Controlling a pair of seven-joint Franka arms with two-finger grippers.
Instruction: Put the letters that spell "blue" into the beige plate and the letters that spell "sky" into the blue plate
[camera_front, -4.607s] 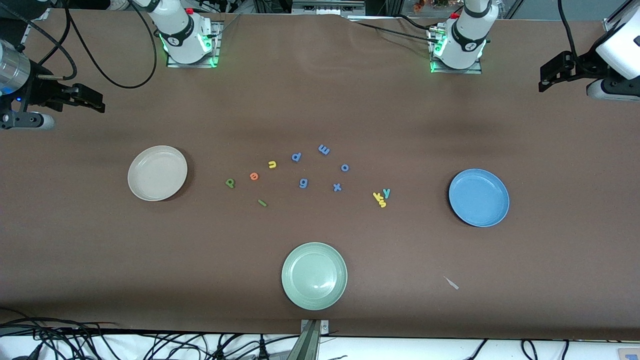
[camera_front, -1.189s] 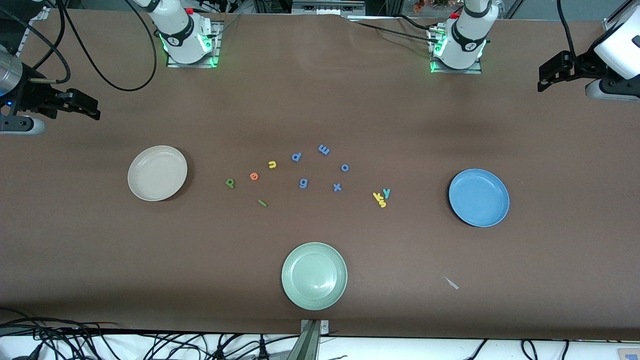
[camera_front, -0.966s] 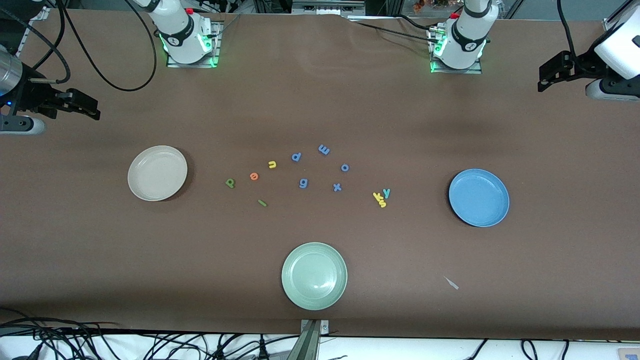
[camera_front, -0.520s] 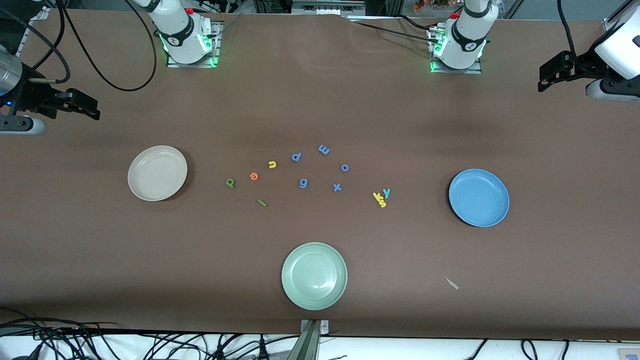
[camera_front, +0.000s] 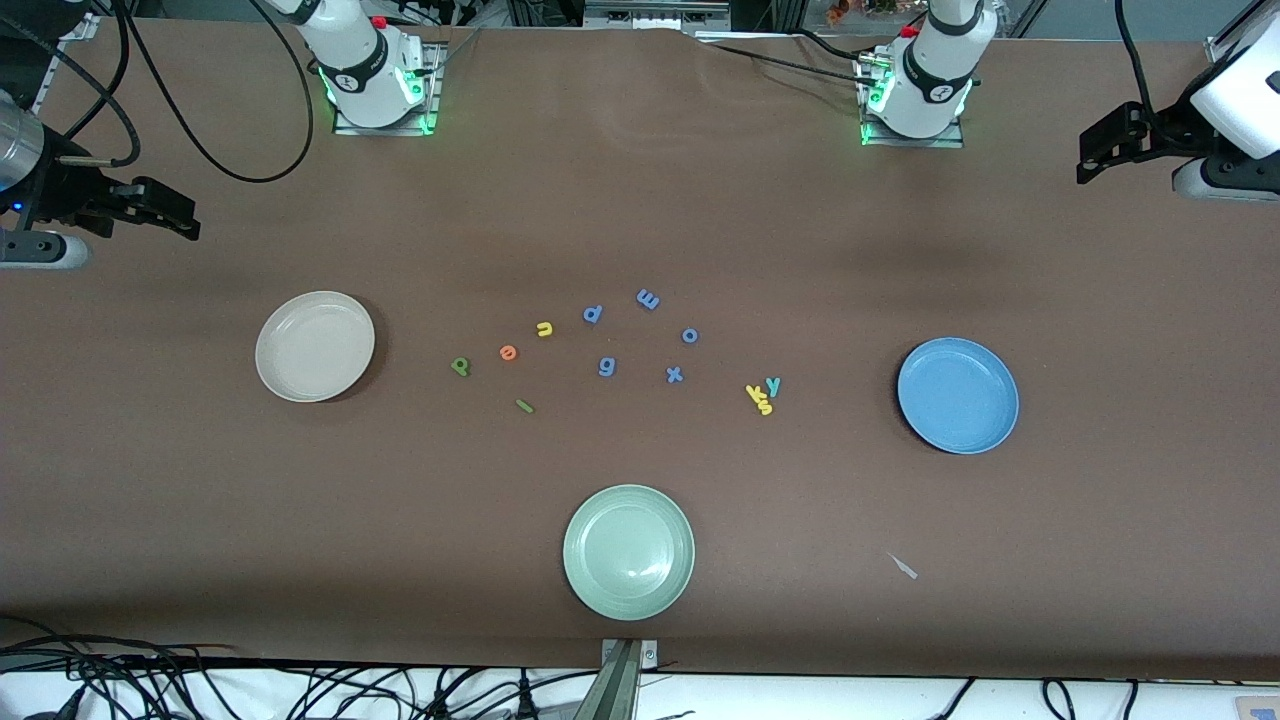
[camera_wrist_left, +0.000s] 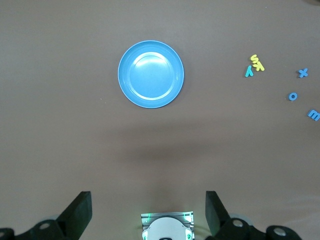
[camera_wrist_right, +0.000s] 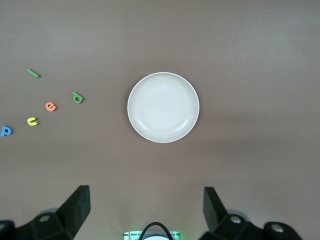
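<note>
The beige plate (camera_front: 315, 346) (camera_wrist_right: 163, 107) lies empty toward the right arm's end. Beside it lie the dark green b (camera_front: 460, 366), orange e (camera_front: 508, 352), yellow u (camera_front: 544, 329) and green l (camera_front: 524, 405). The blue plate (camera_front: 957, 395) (camera_wrist_left: 151, 74) lies empty toward the left arm's end. The yellow s and k (camera_front: 760, 400) and teal y (camera_front: 773, 386) are bunched together near it. My right gripper (camera_front: 172, 208) (camera_wrist_right: 146, 197) hangs open high over the table's edge, holding nothing. My left gripper (camera_front: 1088, 152) (camera_wrist_left: 148, 200) hangs open at the other end, holding nothing.
Several blue letters (camera_front: 648, 298) lie scattered mid-table between the two letter groups. A pale green plate (camera_front: 628, 551) sits nearer the front camera. A small grey scrap (camera_front: 903, 566) lies on the brown cloth. Cables run along the table's edges.
Since the oldest frame my right gripper has drifted slightly toward the table's end. Over the last second nothing has moved.
</note>
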